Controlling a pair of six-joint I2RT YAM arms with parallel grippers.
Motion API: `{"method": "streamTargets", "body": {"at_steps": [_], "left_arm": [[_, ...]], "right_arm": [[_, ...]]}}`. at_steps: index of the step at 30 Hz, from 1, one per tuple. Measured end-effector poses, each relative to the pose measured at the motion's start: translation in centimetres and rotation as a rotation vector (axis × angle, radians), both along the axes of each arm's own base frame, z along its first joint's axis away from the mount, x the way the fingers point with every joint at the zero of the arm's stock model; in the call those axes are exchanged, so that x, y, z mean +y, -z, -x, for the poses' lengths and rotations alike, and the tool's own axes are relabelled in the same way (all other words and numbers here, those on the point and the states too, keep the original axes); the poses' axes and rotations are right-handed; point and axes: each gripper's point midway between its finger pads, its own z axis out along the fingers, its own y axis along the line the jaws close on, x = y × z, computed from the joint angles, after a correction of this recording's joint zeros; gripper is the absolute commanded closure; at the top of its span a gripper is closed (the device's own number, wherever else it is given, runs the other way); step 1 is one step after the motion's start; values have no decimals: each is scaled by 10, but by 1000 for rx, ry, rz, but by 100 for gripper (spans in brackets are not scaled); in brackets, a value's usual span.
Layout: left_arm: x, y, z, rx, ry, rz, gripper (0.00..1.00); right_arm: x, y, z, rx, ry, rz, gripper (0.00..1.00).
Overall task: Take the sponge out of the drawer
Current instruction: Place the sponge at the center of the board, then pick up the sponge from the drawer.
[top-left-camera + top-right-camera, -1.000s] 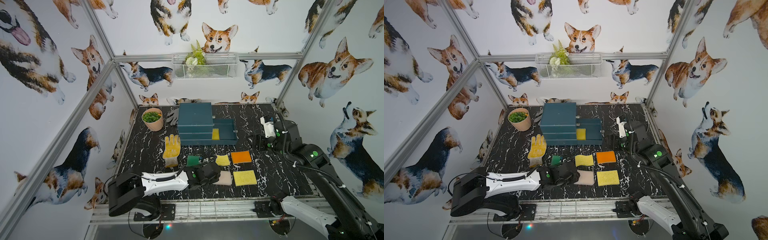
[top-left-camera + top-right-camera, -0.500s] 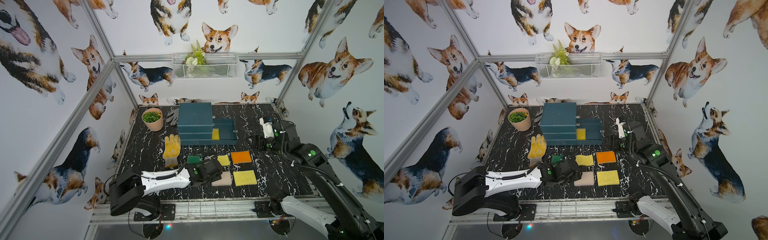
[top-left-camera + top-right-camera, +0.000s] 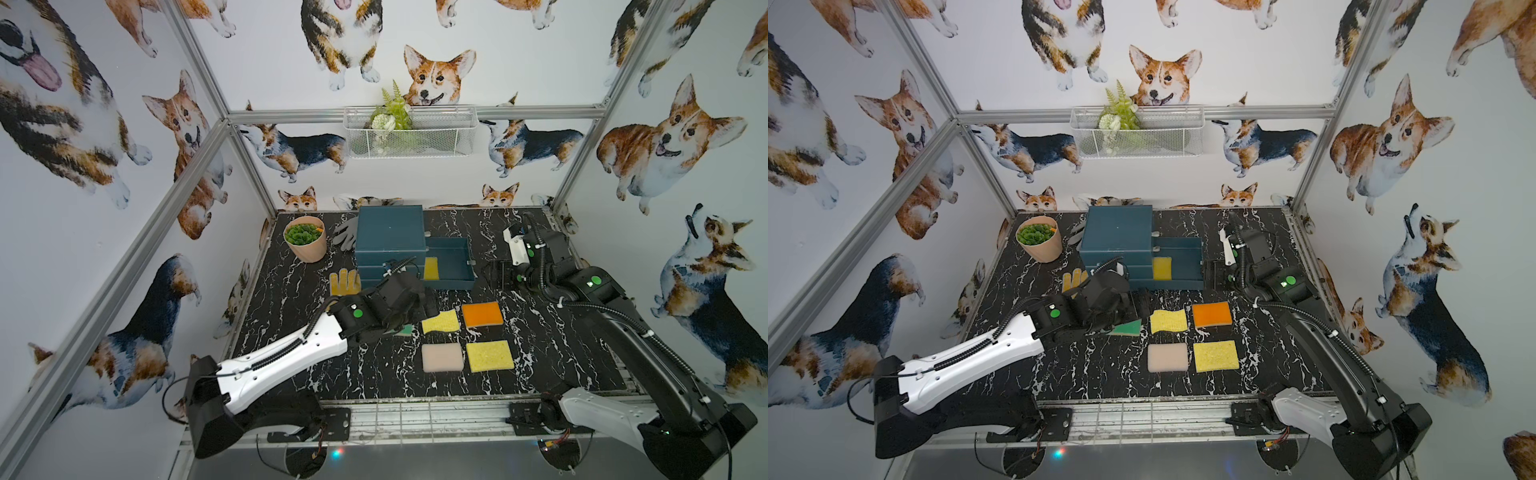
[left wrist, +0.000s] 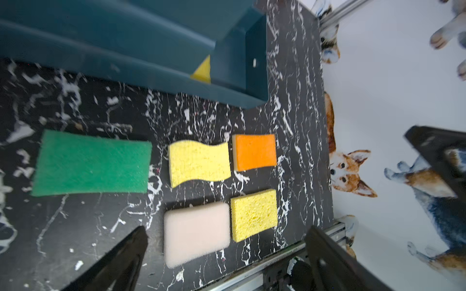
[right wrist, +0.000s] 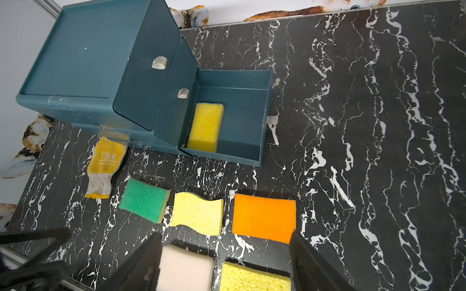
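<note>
A yellow sponge (image 3: 431, 268) (image 3: 1162, 268) (image 5: 205, 127) lies at the inner end of the open bottom drawer (image 3: 467, 259) (image 5: 264, 118) of the blue drawer unit (image 3: 390, 232); the left wrist view shows only a corner of this sponge (image 4: 203, 71). My left gripper (image 3: 415, 309) (image 4: 226, 229) hovers open and empty just in front of the drawer, above a green sponge (image 3: 1127, 328). To the right of the drawer's front, my right gripper (image 3: 497, 272) (image 5: 225, 235) is raised, open and holding nothing.
On the table in front of the drawer lie a wavy yellow sponge (image 3: 440, 321), an orange sponge (image 3: 482, 314), a pink sponge (image 3: 442, 357) and a square yellow sponge (image 3: 489, 356). A yellow glove (image 3: 344, 281), grey glove (image 3: 347, 235) and plant pot (image 3: 305, 241) sit left of the unit.
My left gripper opened, leaving the pink sponge on the table, and moved away from it toward the drawer. The right arm moved slightly left and down.
</note>
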Motion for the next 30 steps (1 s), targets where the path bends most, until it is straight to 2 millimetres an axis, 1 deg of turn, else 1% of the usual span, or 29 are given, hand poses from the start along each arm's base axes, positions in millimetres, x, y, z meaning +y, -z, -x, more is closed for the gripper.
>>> {"method": "streamTargets", "body": {"at_steps": [3, 5, 7, 8, 11, 16, 18, 20, 24, 26, 30], "left_arm": [[21, -30, -17, -54, -23, -8, 0], [36, -44, -27, -82, -44, -21, 0], [51, -52, -38, -99, -69, -38, 0], [59, -55, -44, -102, -81, -47, 0], [75, -59, -59, -101, -98, -65, 0], [89, -67, -84, -106, -98, -70, 0], [93, -72, -94, -113, -94, -69, 0], [97, -74, -103, -115, -87, -68, 0], [104, -76, -115, -116, -71, -62, 0], [109, -75, -121, -112, -74, -62, 0], [118, -73, -127, -103, -74, -52, 0]], "right_arm": [[9, 12, -17, 27, 0, 15, 15], [14, 19, -26, 44, 1, 24, 15], [21, 26, -37, 54, 0, 24, 15], [26, 30, -44, 63, -5, 23, 15], [39, 45, -62, 94, -12, 20, 18], [63, 71, -91, 160, -28, 6, 26], [74, 85, -104, 192, -33, 4, 28], [83, 100, -117, 220, -36, 6, 32], [96, 125, -136, 266, -39, 7, 40], [104, 142, -147, 297, -36, 8, 41], [113, 168, -156, 349, -38, 10, 41]]}}
